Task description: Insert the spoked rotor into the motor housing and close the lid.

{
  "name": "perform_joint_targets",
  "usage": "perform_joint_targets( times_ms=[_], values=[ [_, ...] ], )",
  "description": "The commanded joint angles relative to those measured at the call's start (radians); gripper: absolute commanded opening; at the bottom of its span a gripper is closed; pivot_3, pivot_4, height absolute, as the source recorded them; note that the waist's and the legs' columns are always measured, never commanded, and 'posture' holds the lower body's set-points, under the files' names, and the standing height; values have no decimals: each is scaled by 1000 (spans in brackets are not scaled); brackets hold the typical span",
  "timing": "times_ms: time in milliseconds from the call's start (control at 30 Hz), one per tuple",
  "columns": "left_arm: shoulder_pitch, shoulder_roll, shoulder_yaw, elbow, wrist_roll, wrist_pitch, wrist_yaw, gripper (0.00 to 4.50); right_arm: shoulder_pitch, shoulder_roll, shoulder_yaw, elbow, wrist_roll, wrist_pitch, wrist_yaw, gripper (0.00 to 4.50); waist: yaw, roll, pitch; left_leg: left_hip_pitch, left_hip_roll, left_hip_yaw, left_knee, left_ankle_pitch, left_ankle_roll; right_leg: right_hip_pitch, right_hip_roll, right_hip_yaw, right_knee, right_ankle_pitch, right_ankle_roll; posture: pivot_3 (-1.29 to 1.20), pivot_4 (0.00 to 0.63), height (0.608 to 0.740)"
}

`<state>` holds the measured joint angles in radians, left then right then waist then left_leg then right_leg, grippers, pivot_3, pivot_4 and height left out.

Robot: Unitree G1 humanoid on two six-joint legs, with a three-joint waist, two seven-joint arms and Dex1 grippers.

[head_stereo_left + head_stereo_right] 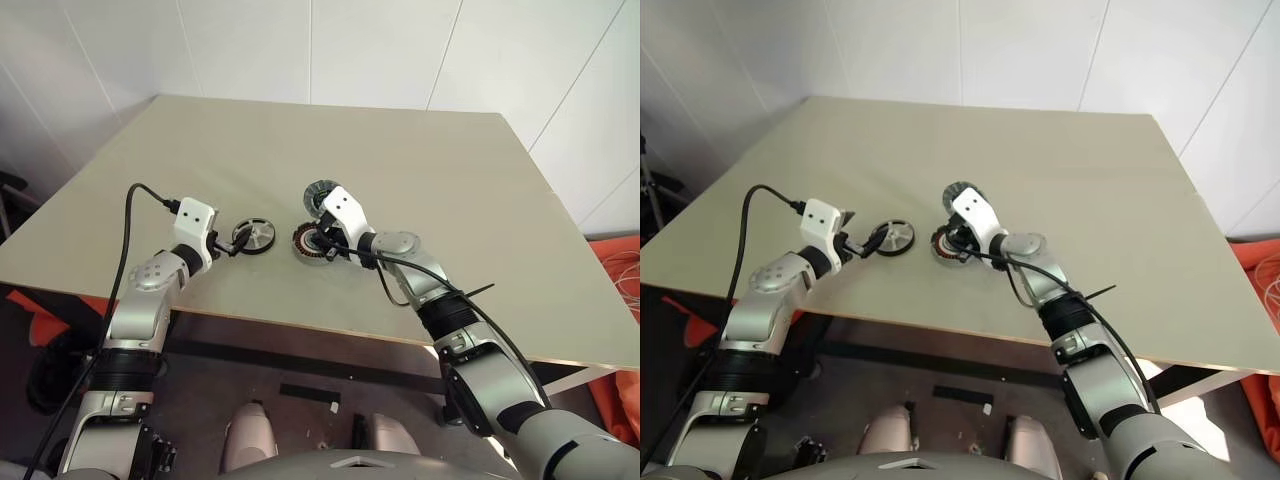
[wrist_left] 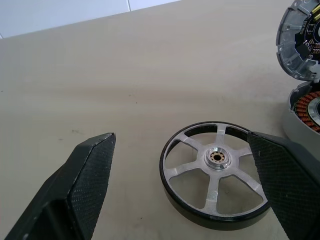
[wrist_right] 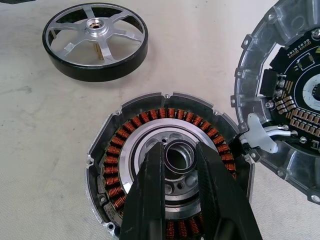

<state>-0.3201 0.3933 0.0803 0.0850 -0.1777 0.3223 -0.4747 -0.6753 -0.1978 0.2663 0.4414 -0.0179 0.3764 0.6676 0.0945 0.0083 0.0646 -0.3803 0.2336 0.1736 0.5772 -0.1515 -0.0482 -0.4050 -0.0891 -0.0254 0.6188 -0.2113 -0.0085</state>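
Left wrist view: left gripper (image 2: 180, 185) spread wide around spoked rotor (image 2: 216, 175) lying flat on table (image 2: 125, 75) | right gripper (image 3: 181, 160) nearly closed on motor housing (image 3: 150, 165) hub | rim should be pinched squarely before lifting.

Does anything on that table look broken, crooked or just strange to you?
Nothing looks broken. The one odd-looking thing is the lid: it stands tilted up beside the motor housing instead of lying flat, its circuit board showing and wires running to the housing. The spoked rotor lies flat on the table, undamaged.
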Motion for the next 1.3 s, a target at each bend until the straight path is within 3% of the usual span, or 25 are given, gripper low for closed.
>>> perform_joint_targets(
  times_ms=[33, 100, 500, 600, 767, 1300],
  values=[
    [-17, 14, 20, -29, -1, -25, 7, 4500, -18, 3, -10, -23, 5, -18, 5, 1571, 0, 0, 0, 0, 0, 0, 0, 0, 0, 0, 0, 0, 0, 0, 0, 0, 0, 740],
    [-18, 14, 20, -28, -1, -25, 6, 4500, -16, 2, -11, -27, 3, -23, 5, 2169, 0, 0, 0, 0, 0, 0, 0, 0, 0, 0, 0, 0, 0, 0, 0, 0, 0, 740],
    [-21, 14, 17, -18, 0, -31, 4, 4500, -21, 9, -42, -96, 43, -2, 19, 2169, 0, 0, 0, 0, 0, 0, 0, 0, 0, 0, 0, 0, 0, 0, 0, 0, 0, 740],
    [-23, 14, 17, -16, 1, -32, 3, 4500, -24, 10, -50, -93, 46, -7, 16, 1580, 0, 0, 0, 0, 0, 0, 0, 0, 0, 0, 0, 0, 0, 0, 0, 0, 0, 740],
    [-24, 15, 18, -13, 2, -36, 3, 4500, -17, 11, -42, -74, 38, -17, 18, 29, 0, 0, 0, 0, 0, 0, 0, 0, 0, 0, 0, 0, 0, 0, 0, 0, 0, 740],
    [-27, 28, 22, -16, 1, -35, 3, 4500, -21, 40, -19, 40, 6, -78, 8, 29, 0, 0, 0, 0, 0, 0, 0, 0, 0, 0, 0, 0, 0, 0, 0, 0, 0, 740]
  ],
)
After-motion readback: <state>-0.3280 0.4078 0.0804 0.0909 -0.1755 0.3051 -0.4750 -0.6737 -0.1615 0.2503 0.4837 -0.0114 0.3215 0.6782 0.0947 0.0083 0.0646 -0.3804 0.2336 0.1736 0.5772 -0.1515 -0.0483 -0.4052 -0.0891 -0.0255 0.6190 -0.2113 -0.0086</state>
